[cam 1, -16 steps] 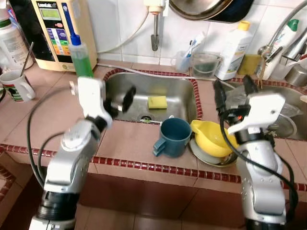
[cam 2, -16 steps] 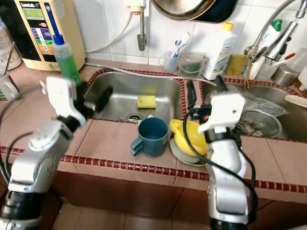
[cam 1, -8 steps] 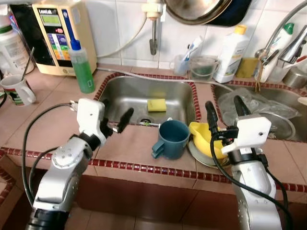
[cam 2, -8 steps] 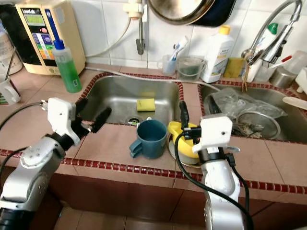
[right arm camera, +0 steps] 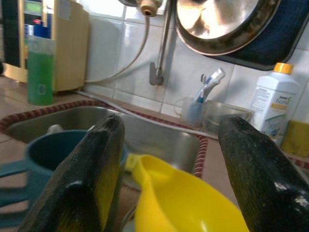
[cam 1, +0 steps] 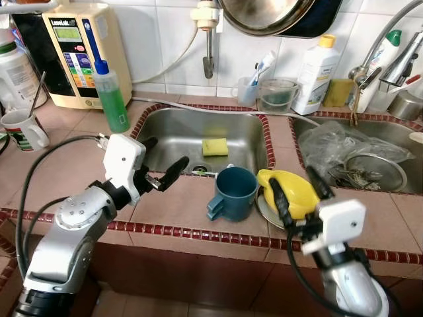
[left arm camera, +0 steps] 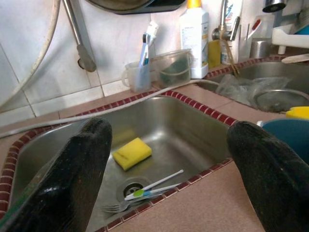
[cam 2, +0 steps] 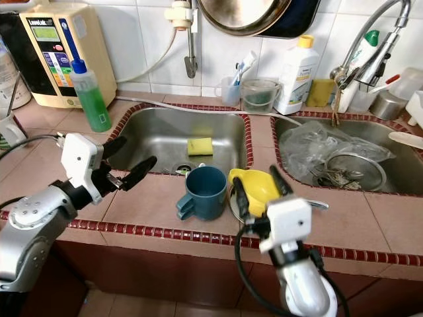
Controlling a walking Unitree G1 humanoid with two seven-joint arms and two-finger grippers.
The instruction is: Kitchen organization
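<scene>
- Both arms have drawn back toward the robot over the last second: the right gripper [cam 1: 294,187] has dropped from up beside the right-hand basin to low at the counter's front edge, and the left gripper [cam 1: 160,166] has come off the left basin onto its near rim.
- Right gripper's two black fingers [right arm camera: 89,174] stand wide apart and hold nothing; the yellow plastic bowl [cam 1: 291,194] sits just beyond and between the fingertips, tilted on a grey plate [cam 1: 266,210].
- Beside the left-hand fingertip of that gripper stands the dark teal plastic mug [cam 1: 231,193], upright, handle toward the robot, touching or nearly touching the yellow bowl.
- Left gripper's fingers [left arm camera: 79,169] are likewise spread and empty; past the tips, down in the stainless steel left sink [cam 1: 248,139], lie a yellow rectangular sponge [left arm camera: 131,152], a white toothbrush [left arm camera: 154,183] and a fork [left arm camera: 113,208] near the drain.
- Well beyond the fingers, along the tiled wall, stand a green soap bottle [cam 1: 111,96], a white bottle with a yellow cap [cam 1: 316,66] and a clear cup of toothbrushes [cam 1: 254,84].
- My reading: the retreat lines the right gripper up on the yellow bowl from the front, so a grasp of the bowl's rim looks like the next step; nothing has been tidied yet.
- The bowl's tilt and the mug's closeness could make the fingers knock the mug.
</scene>
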